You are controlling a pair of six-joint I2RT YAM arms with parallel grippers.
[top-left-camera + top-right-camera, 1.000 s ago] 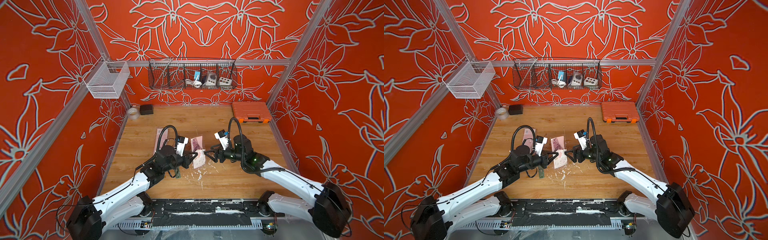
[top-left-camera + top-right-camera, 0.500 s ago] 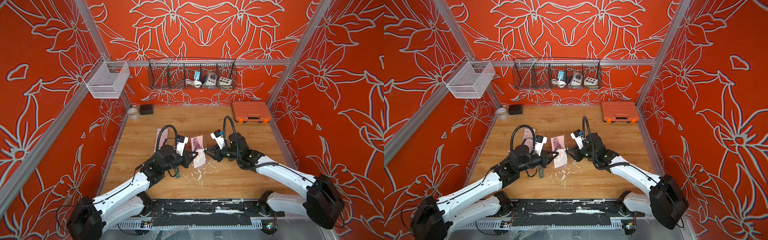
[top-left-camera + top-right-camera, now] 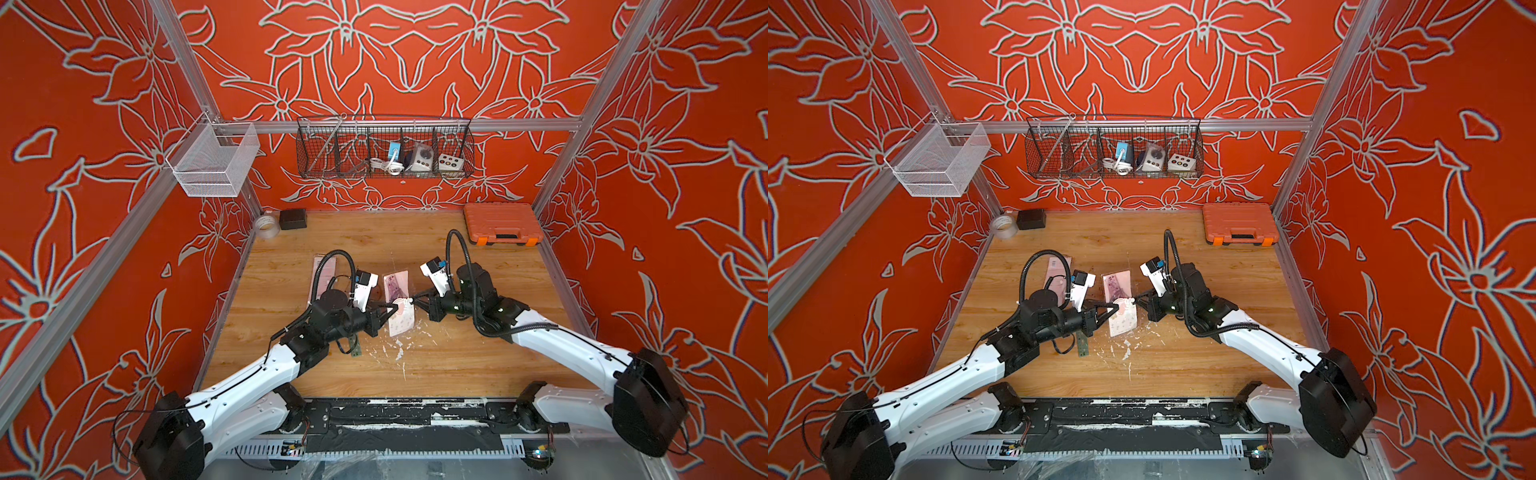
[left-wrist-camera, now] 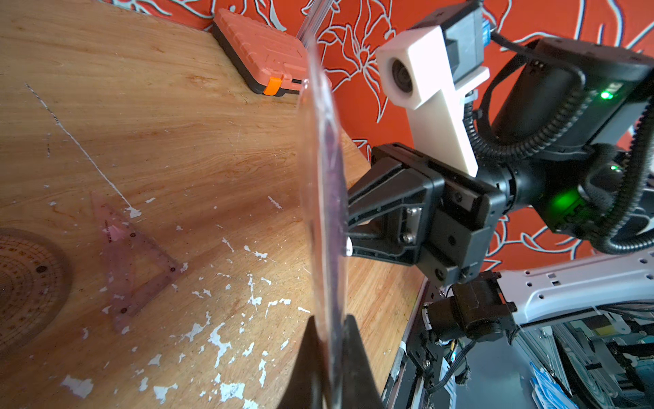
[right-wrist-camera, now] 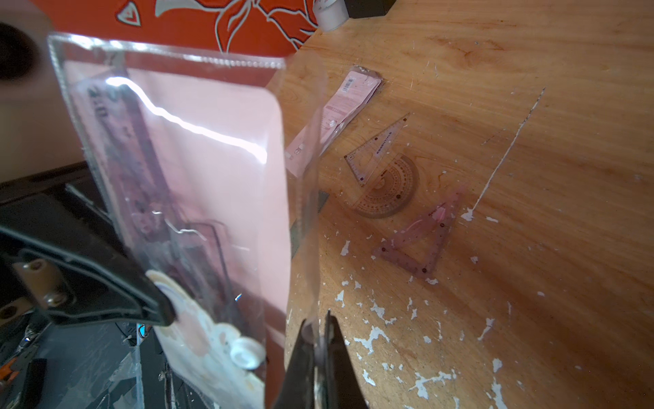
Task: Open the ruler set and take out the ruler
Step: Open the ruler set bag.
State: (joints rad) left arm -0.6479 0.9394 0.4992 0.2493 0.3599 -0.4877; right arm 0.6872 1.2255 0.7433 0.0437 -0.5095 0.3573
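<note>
Jaws of your left gripper [image 3: 392,307] pinch the ruler set [image 3: 397,286] by one edge; your right gripper [image 5: 320,318] is clamped on its clear flap opposite. You hold it above the table [image 3: 457,365], ruler [image 5: 141,170] inside, a set square [image 5: 421,240] lying loose nearby.

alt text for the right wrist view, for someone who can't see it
A clear ruler set pouch with a pink card and dark ruler inside is held up over a wooden table, the right gripper with jaws shut on its flap and the left gripper pinching the opposite edge. A protractor and two set squares lie on the table.
</note>
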